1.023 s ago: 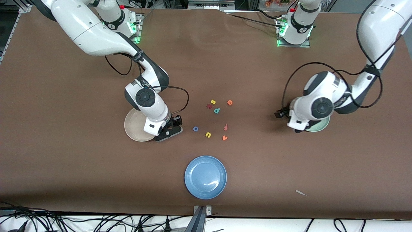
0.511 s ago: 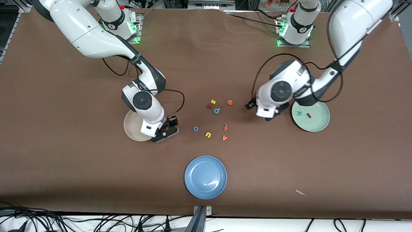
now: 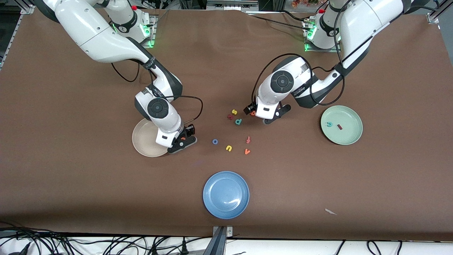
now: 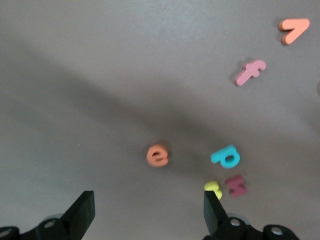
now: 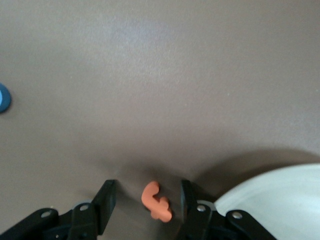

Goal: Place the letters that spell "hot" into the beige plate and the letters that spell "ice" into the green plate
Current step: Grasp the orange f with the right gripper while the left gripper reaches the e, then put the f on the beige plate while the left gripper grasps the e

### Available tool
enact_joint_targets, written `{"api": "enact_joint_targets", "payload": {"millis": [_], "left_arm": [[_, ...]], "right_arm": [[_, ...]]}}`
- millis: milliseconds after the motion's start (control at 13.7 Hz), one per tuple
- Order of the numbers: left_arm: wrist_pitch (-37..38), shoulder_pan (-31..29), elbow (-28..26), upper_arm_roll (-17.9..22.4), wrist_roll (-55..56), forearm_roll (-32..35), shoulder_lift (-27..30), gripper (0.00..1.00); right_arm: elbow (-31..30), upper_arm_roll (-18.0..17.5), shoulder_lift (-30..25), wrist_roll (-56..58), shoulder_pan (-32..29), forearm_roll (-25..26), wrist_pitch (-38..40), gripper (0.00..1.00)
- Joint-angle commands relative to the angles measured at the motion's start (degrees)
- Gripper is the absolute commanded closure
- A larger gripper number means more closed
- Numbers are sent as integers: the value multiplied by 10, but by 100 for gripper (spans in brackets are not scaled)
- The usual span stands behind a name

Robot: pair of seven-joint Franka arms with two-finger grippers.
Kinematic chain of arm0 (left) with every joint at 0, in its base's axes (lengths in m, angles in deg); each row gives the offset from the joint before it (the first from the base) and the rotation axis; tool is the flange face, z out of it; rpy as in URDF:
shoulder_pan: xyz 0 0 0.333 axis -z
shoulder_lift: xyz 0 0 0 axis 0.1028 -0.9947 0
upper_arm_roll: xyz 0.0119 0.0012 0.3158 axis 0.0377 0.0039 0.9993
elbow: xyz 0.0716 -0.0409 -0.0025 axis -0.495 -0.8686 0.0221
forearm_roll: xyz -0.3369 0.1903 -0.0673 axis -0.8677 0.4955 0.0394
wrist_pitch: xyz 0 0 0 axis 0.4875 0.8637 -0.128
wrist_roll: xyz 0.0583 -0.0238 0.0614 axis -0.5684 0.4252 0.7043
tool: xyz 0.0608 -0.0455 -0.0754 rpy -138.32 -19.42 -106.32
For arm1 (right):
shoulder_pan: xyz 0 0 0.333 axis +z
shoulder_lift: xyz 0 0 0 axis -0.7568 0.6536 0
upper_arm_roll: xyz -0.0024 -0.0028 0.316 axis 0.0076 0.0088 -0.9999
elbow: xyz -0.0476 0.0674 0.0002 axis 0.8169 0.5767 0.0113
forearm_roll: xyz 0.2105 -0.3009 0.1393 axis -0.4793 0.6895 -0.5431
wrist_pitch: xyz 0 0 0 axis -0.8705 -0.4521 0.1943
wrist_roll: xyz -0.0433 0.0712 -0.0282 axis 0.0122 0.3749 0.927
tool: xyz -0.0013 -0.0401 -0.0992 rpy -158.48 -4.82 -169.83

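Note:
The orange t (image 5: 157,202) lies between the fingers of my right gripper (image 5: 146,200), which is open with a gap on each side, low at the rim of the beige plate (image 3: 141,143). The same gripper (image 3: 181,142) partly covers that plate. The blue o (image 3: 214,141) lies on the table nearby. My left gripper (image 4: 148,209) is open wide and empty, just short of the orange e (image 4: 157,155). Seen from the front, the left gripper (image 3: 274,115) is beside the e (image 3: 252,112). The green plate (image 3: 349,136) holds the teal c (image 3: 329,124) and dark red i (image 3: 339,126).
Loose letters lie mid-table: yellow s (image 3: 233,112), a dark red letter (image 3: 230,116), teal p (image 3: 238,121), a red cross-shaped letter (image 3: 248,140), yellow u (image 3: 228,148) and orange v (image 3: 247,151). A blue plate (image 3: 225,194) sits nearer the front camera.
My left arm swung from over the green plate to beside the e, uncovering the c and i. My right gripper's fingers drew closer around the t, and the beige plate shifted slightly.

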Motion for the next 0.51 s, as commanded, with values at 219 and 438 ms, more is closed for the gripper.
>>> {"api": "enact_joint_targets", "payload": {"millis": [219,438], "left_arm": [[-69,75,1,84,36,32,-20,8],[-86,76,1,84,37,32,-36,12]], "right_arm": [[-45,-3,-27,5,-14,5,-21,70],[-42,-4,-27,-2,-14,3,-21,91]]}}
